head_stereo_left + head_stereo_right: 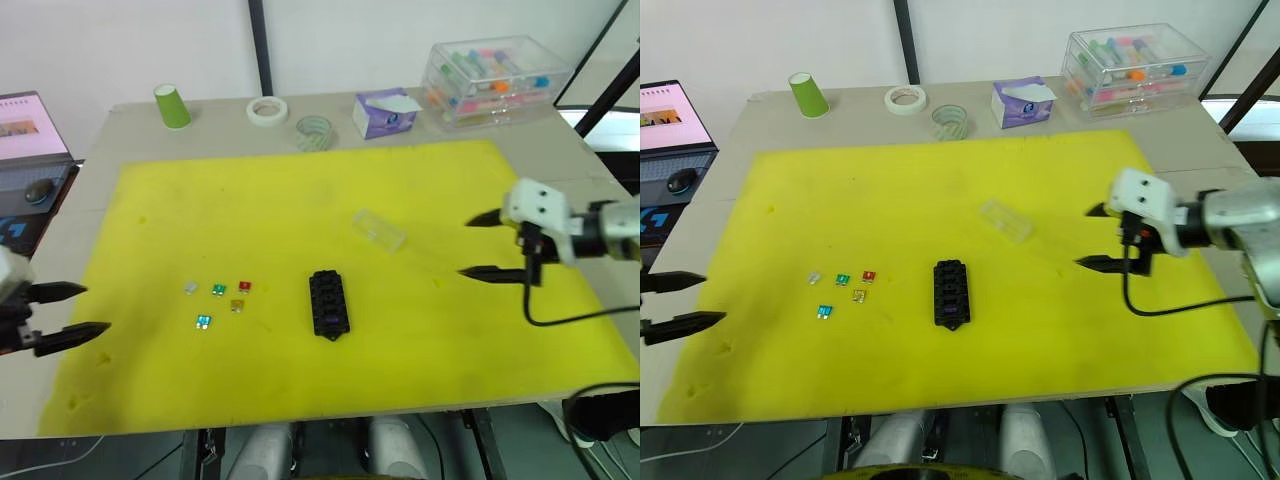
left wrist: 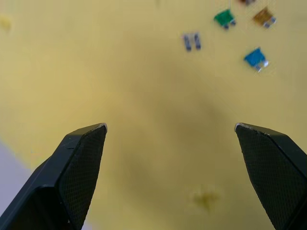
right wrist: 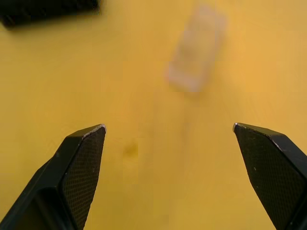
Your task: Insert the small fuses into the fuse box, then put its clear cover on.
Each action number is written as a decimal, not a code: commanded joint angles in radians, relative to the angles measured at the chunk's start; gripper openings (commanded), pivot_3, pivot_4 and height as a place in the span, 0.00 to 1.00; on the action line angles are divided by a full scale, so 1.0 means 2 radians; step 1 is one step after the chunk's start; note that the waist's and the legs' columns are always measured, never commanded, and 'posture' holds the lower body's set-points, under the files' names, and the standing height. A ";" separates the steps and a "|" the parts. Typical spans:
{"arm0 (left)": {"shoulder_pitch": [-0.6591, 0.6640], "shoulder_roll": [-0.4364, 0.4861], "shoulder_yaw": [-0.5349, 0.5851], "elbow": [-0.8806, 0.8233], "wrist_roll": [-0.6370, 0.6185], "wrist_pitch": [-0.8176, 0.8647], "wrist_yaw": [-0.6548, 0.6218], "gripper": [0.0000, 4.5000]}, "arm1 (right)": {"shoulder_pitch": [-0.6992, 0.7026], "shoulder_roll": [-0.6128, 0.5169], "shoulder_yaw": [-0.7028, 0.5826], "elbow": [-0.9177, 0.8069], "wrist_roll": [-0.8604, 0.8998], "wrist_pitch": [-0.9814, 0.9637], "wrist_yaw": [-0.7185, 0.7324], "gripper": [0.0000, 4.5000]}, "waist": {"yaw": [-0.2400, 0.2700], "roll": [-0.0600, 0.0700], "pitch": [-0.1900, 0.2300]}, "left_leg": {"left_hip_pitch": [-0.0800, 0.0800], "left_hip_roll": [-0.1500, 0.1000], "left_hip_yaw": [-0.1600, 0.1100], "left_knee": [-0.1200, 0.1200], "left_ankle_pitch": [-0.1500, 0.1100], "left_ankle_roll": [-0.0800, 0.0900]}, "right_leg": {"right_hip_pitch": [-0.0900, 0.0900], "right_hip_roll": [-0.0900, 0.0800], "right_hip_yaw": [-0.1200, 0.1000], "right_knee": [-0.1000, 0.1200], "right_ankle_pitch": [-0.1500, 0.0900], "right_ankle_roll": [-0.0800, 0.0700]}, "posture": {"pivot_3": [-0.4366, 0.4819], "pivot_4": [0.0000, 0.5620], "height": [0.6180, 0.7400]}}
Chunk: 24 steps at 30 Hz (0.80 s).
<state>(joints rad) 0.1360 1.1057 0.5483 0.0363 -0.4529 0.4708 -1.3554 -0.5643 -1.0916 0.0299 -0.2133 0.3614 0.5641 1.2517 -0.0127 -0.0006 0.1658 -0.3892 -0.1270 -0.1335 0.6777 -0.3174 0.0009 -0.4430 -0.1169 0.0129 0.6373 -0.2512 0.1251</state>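
The black fuse box (image 1: 329, 303) lies mid-mat, a purple spot showing at its near end. To its left, several small fuses lie loose: grey-clear (image 1: 191, 288), green (image 1: 218, 290), red (image 1: 244, 287), yellow (image 1: 237, 305) and teal (image 1: 203, 321). The clear cover (image 1: 379, 229) rests on the mat behind and right of the box. My left gripper (image 1: 97, 308) hovers open at the mat's left edge, well left of the fuses. My right gripper (image 1: 464, 247) is open and empty, right of the cover (image 3: 196, 48).
Everything sits on a yellow foam mat (image 1: 300, 190) over a table. Along the back stand a green cup (image 1: 172, 105), two tape rolls (image 1: 267, 110) (image 1: 313, 132), a tissue box (image 1: 385, 112) and a clear case of coloured tubes (image 1: 495, 80). A laptop (image 1: 30, 130) is at far left.
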 commanded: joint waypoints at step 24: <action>-0.304 -0.078 -0.230 0.228 -0.088 0.366 0.011 1.00 | -0.140 0.181 0.111 -0.133 0.058 0.110 -0.063 1.00 | -0.004 -0.002 -0.001 | -0.001 -0.002 -0.001 0.003 0.000 0.000 | -0.002 0.000 -0.002 0.006 0.000 0.000 | 0.48 0.27 1.00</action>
<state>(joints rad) -0.4904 0.9503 0.1240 0.4985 -0.6407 1.1883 -1.3261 -0.8160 -0.7339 0.2677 -0.4440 0.4656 0.7876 1.1315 -0.0198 -0.0048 0.1633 -0.3904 -0.1305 -0.1361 0.6834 -0.3174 0.0009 -0.4461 -0.1178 0.0096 0.6494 -0.2512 0.1251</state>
